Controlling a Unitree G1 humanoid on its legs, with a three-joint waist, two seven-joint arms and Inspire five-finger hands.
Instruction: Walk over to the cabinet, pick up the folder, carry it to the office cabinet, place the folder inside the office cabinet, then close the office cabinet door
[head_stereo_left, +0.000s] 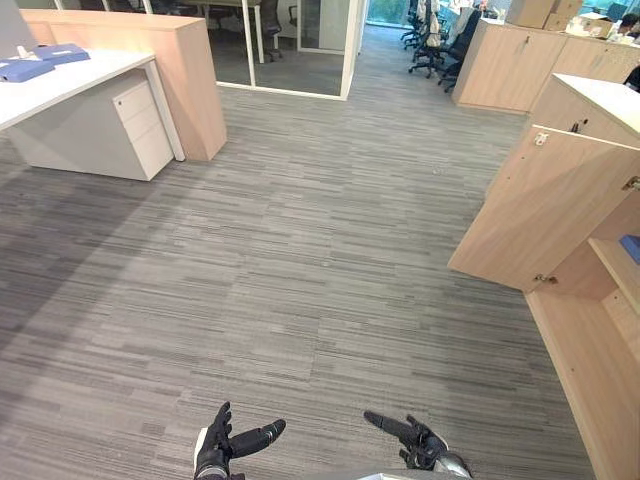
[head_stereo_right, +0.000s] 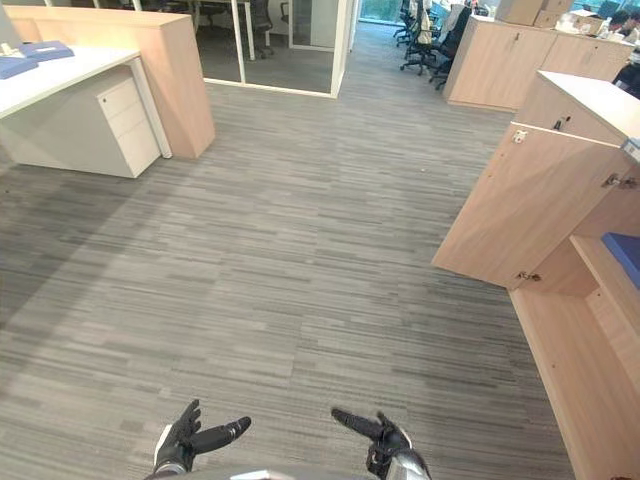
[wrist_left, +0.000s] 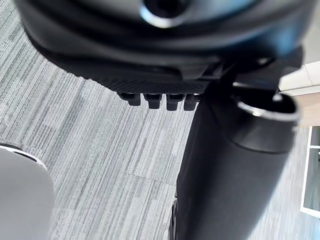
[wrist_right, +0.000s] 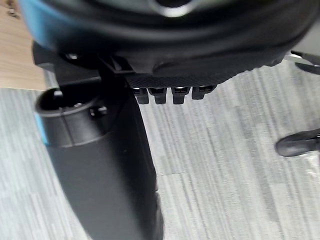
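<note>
Standing on the grey carpet (head_stereo_left: 300, 250), the robot has the office cabinet (head_stereo_left: 590, 365) at its near right. The cabinet's door (head_stereo_left: 540, 205) is swung wide out into the room.

A blue folder (head_stereo_right: 628, 258) lies flat on the shelf (head_stereo_left: 612, 262) inside that cabinet, right at the edge of the head views. It rests fully on the board, clear of the door's path, which suits a thing put there to stay. More blue folders (head_stereo_left: 38, 64) lie on the white desk (head_stereo_left: 70, 85) far left, above a drawer unit (head_stereo_left: 140, 125). Those are well apart from the robot, so I take the one on the shelf to be the task's folder, though I cannot be sure.

The left hand (head_stereo_left: 212, 448) and the right hand (head_stereo_left: 425, 447) hang low and near, over bare carpet. Both have their fingers relaxed and spread, and they hold nothing. Empty hands held low fit a folder already set down.

By that reading only the door is left. It stands between the robot and the far room, hinged on the cabinet's far side. The right hand is the nearer one to push it shut.
</note>
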